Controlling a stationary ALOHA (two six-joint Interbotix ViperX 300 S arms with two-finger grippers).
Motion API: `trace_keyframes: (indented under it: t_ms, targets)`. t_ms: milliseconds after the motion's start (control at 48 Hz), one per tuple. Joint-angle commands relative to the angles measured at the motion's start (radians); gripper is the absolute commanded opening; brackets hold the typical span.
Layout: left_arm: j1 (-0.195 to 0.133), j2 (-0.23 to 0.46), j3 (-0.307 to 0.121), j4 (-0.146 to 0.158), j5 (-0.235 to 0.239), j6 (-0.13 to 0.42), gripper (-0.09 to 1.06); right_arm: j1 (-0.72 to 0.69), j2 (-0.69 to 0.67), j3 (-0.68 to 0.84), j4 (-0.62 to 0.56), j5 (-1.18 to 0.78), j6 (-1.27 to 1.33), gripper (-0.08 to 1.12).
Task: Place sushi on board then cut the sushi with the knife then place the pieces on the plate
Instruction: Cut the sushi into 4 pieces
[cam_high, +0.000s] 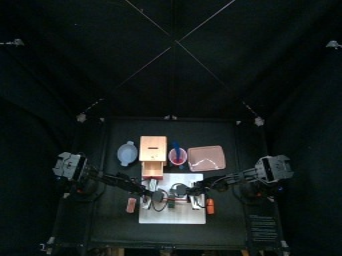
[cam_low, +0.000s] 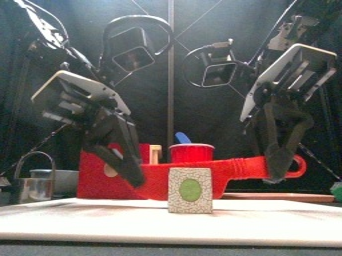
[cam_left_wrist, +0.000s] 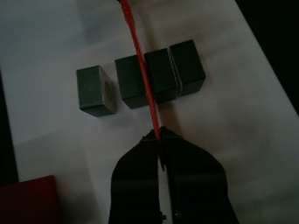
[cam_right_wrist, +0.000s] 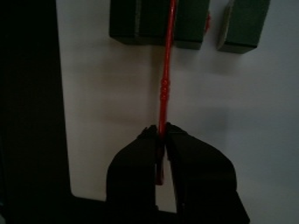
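Nearest the front camera, the sushi roll (cam_low: 190, 190) is seen end-on, standing on the white cutting board (cam_low: 80, 215). Its pale end face carries a green oval, and no writing or brand can be read on it or anywhere else. In the wrist views one block (cam_left_wrist: 96, 90) is seen parted from the rest by a small gap, so the cutting is judged to be partly done. The red knife (cam_left_wrist: 140, 70) is laid across the roll at a seam between the remaining blocks, about level with its top; whether it is pressed in cannot be told. It is held at both ends: the left gripper (cam_left_wrist: 156, 140) is clamped on one end and the right gripper (cam_right_wrist: 160, 134) on the other, jaws closed tight on it. This is presumably done so that the blade is kept level and can be pushed down evenly. Behind the board, the red cup (cam_low: 191, 153) with the blue knife (cam_low: 182, 139) is seen beside the wooden box (cam_high: 152, 152). The pink tray (cam_high: 205, 157) is set at the back right, apart from the board, where the pieces are to be taken.
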Motion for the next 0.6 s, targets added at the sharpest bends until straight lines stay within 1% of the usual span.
trace_keyframes:
  t_ms: [21,271,354,438,604]
  targets:
    - [-0.002,-0.012,-0.037,0.003,-0.005,0.005,0.26,0.008,-0.018,-0.028,0.003,-0.021,-0.005,0.21]
    - [-0.002,-0.044,-0.041,0.006,-0.002,0.006,0.26,0.006,-0.054,-0.057,-0.008,0.003,-0.005,0.21]
    - [0.002,-0.064,-0.044,0.006,0.0,0.006,0.26,0.002,-0.074,-0.069,-0.017,0.031,-0.005,0.21]
    - [0.006,-0.092,-0.044,0.012,-0.002,0.006,0.26,0.002,-0.091,-0.081,-0.034,0.066,-0.005,0.21]
    - [0.006,-0.135,-0.044,0.015,-0.008,0.005,0.26,-0.005,-0.127,-0.104,-0.051,0.133,-0.005,0.21]
